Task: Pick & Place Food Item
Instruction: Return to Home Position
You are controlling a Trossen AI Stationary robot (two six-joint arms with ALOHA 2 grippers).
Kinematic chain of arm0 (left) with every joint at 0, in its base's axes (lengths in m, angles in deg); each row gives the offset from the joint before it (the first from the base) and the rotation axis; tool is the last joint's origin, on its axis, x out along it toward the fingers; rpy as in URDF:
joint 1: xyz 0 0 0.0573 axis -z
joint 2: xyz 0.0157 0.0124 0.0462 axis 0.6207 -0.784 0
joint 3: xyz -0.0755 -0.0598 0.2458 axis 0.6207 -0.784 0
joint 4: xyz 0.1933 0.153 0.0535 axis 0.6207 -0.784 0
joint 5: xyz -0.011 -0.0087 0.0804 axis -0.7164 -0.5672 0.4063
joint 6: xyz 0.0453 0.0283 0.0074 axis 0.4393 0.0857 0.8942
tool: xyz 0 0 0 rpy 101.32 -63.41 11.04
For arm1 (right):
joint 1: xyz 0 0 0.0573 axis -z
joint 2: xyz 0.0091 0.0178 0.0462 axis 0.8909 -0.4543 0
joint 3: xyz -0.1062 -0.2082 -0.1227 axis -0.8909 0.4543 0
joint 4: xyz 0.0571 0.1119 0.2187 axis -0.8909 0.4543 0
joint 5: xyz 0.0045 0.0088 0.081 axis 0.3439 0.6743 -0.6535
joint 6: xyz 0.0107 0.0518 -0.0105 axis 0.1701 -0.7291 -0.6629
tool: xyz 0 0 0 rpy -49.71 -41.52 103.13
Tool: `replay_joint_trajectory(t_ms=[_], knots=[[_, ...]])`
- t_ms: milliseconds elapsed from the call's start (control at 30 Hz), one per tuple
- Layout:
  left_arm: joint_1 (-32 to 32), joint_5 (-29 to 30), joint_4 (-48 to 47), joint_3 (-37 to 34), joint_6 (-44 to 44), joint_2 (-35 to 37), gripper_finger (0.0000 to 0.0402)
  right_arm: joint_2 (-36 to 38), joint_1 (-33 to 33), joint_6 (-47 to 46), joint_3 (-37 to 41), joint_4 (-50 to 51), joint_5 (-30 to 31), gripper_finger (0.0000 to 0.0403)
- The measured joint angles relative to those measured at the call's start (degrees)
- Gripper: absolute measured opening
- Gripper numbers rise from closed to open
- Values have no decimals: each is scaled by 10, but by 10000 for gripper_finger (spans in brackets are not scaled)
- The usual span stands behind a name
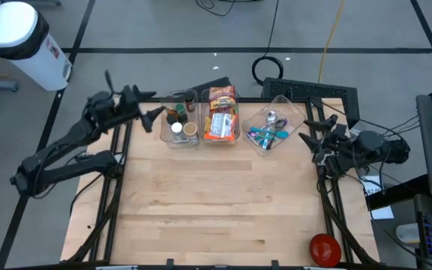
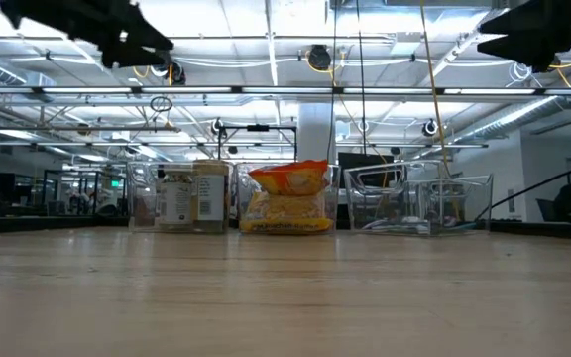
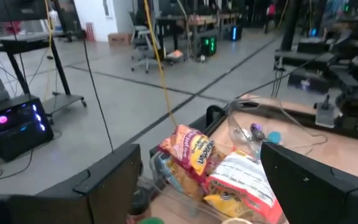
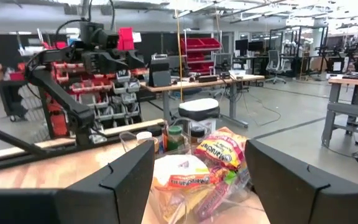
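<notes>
Overhead, both arms sit at the sides of the light wooden table (image 1: 216, 202), jaws released and empty.
The left gripper (image 1: 153, 105) hovers just beside the left clear plastic bin (image 1: 164, 127) of jars, its dark fingers (image 3: 114, 180) spread wide and touching nothing. The right gripper (image 1: 309, 130) hangs near the right clear bin (image 1: 289, 111) of spoons, only part open, holding nothing. The crinkly orange noodle pack (image 1: 220, 126) lies in the middle transparent bin (image 1: 203, 112) beside a second pack (image 1: 221, 97).

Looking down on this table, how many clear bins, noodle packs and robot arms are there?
Clear bins: 3, left bin, middle bin, right bin
Noodle packs: more than 2, rear pack and front pack on top of others, all in the middle bin
Robot arms: 2, left arm, right arm
Total: more than 7
</notes>
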Motion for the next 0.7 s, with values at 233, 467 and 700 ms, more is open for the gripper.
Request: replay_joint_trajectory(t_ms=[233, 467, 700], knots=[[-1, -2, 21, -113, -32, 130, 335, 0, 0, -5, 31, -14, 0, 242], [-1, -53, 21, -202, -54, 228, 335, 0, 0, -3, 64, -35, 0, 242], [-1, -96, 6, -264, -49, 296, 335, 0, 0, -10, 85, -35, 0, 242]])
